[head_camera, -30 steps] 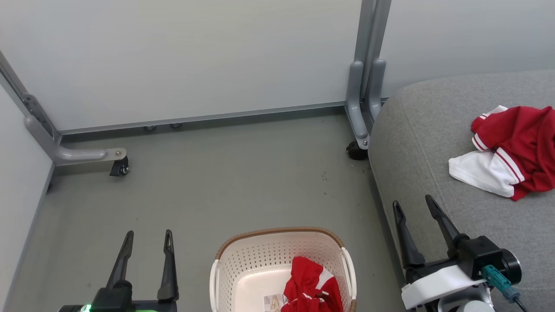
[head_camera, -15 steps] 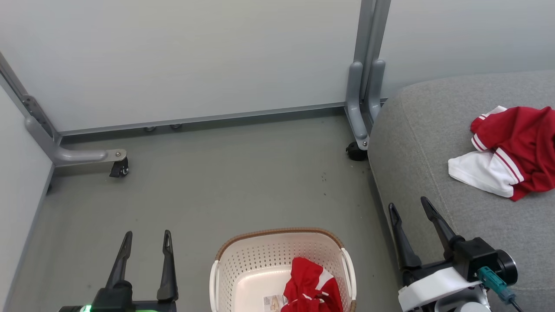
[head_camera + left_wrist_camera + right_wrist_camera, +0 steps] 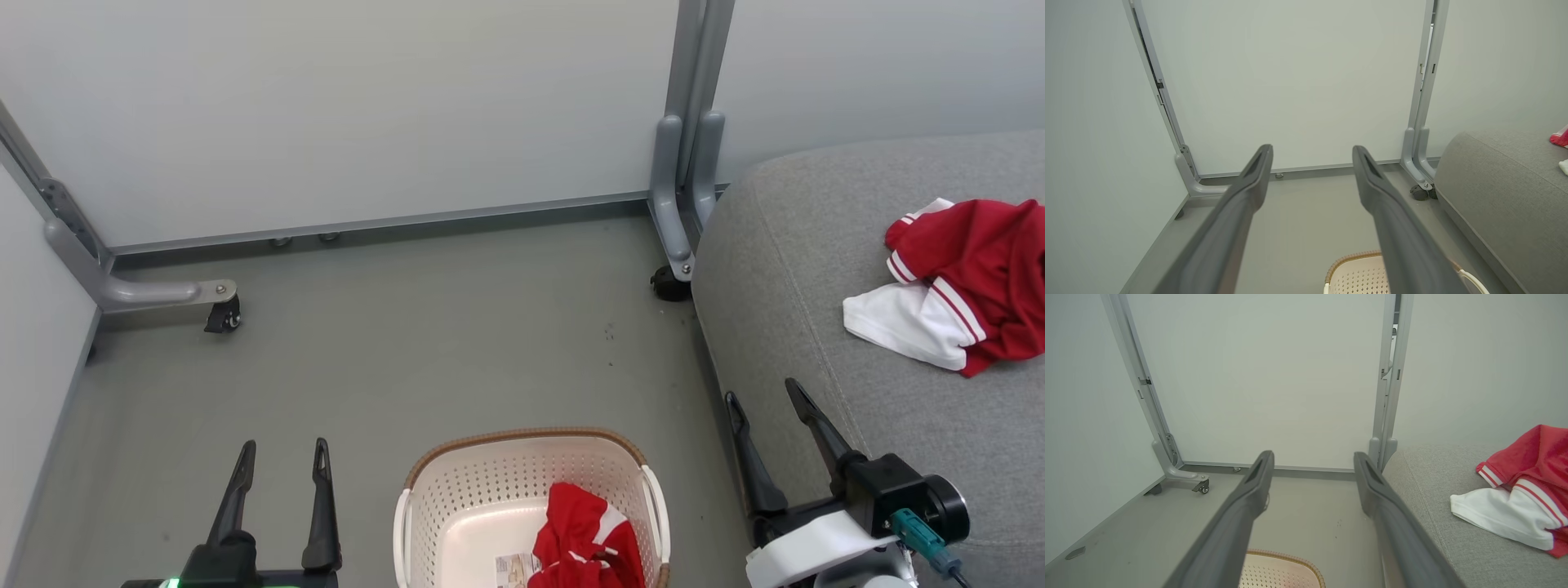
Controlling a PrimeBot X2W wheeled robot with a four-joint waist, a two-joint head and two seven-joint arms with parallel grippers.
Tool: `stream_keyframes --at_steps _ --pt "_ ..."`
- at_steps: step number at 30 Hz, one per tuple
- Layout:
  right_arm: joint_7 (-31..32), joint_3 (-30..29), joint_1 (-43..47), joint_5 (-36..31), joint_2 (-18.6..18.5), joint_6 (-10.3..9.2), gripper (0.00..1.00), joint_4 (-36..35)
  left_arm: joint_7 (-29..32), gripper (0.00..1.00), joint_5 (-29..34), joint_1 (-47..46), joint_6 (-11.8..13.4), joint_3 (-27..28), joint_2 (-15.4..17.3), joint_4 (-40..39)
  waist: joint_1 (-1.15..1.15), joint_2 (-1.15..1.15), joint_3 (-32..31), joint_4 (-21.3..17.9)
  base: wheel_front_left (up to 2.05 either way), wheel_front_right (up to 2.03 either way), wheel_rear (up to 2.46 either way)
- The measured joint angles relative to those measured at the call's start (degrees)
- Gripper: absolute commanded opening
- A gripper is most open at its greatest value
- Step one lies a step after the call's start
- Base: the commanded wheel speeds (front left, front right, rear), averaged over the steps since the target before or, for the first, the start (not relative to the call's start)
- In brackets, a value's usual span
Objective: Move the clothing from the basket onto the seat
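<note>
Clothing [image 3: 584,535] was found bunched in the right half of the basket [image 3: 522,437], another piece [image 3: 971,278] already laid on the seat [image 3: 816,245] right of the basket, so the left gripper, spread wide like the right gripper, was judged best lowered onto the bunch's crest.

Pale partition panels [image 3: 367,106] stand at twelve o'clock between grey metal posts [image 3: 690,122]; black casters [image 3: 222,314] at ten and one o'clock rest on the dull grey-green floor [image 3: 424,343].
</note>
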Motion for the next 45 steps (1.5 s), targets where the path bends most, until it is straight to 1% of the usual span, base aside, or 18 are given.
stream_keyframes --at_steps 3,9,14,17,23,29,33,36,39,41,42,45 --pt "0.0 -0.07 -0.43 -0.35 0.0 0.0 1.0 -0.09 0.0 1.0 -0.26 -0.22 -0.11 -0.7 0.0 0.09 0.0 0.0 0.98 -0.17 0.0 0.0 0.0" --pt "0.0 -1.6 -2.97 -0.54 0.02 0.0 1.0 -1.03 0.0 1.0 1.41 -3.91 -2.15 -3.54 -0.02 1.07 0.0 0.0 4.43 -0.47 0.0 0.0 0.0" --pt "0.0 -6.71 -7.2 -0.13 -0.01 -0.01 1.0 -3.67 0.0 1.0 2.6 -12.05 -4.09 -7.09 -0.02 2.83 0.0 0.0 9.6 -0.47 0.0 0.0 0.0" --pt "0.0 -8.93 -8.86 -0.47 -0.01 -0.01 1.0 -4.93 0.0 1.0 3.41 -16.9 -5.34 -10.31 -0.03 5.68 0.0 0.0 13.25 -0.23 0.0 0.0 0.0" --pt "0.0 -13.6 -13.47 -1.25 0.0 0.0 1.0 -8.54 0.0 1.0 3.61 -27.27 -6.94 -16.27 -0.09 12.94 0.01 0.0 21.06 0.07 0.0 0.0 0.0" --pt "-0.01 -17.26 -17.25 -1.97 -0.08 0.0 1.0 -13.22 0.0 1.0 4.57 -37.78 -7.65 -23.4 -0.11 23.82 0.01 0.0 29.91 -0.04 0.0 0.0 0.0" --pt "0.0 -17.92 -19.16 -3.12 -1.0 0.0 1.0 -15.44 0.0 1.0 4.32 -44.87 -7.83 -30.34 0.04 32.0 0.02 0.0 35.64 -0.41 0.0 0.0 0.0" --pt "0.0 -19.39 -20.98 -2.59 -0.92 0.0 1.0 -17.59 0.0 1.0 3.24 -49.72 -7.86 -36.89 0.26 40.55 0.02 0.0 39.97 -0.87 0.0 0.0 0.0" --pt "0.0 -21.0 -22.12 -1.7 -0.75 -0.01 1.0 -19.95 0.45 1.0 0.82 -54.4 -7.91 -43.17 0.18 49.13 0.02 0.0 43.84 -1.34 0.0 0.0 0.0" --pt "-0.01 -20.9 -22.29 -1.85 -0.59 -0.01 1.0 -21.29 1.02 1.0 -0.56 -57.25 -7.92 -47.19 0.18 53.11 0.02 0.0 46.25 -1.64 0.0 0.0 0.0" --pt "0.0 -20.73 -22.42 -1.94 -0.55 0.0 1.0 -21.75 0.94 1.0 -1.35 -58.7 -7.91 -49.41 0.19 54.31 0.02 0.0 47.54 -1.8 0.0 0.0 0.0" --pt "0.0 -21.04 -23.37 -2.34 -0.43 -0.01 1.0 -23.25 0.83 1.0 -4.63 -62.05 -7.92 -53.15 -0.12 56.98 0.02 0.0 51.05 -2.22 0.0 0.0 0.0"
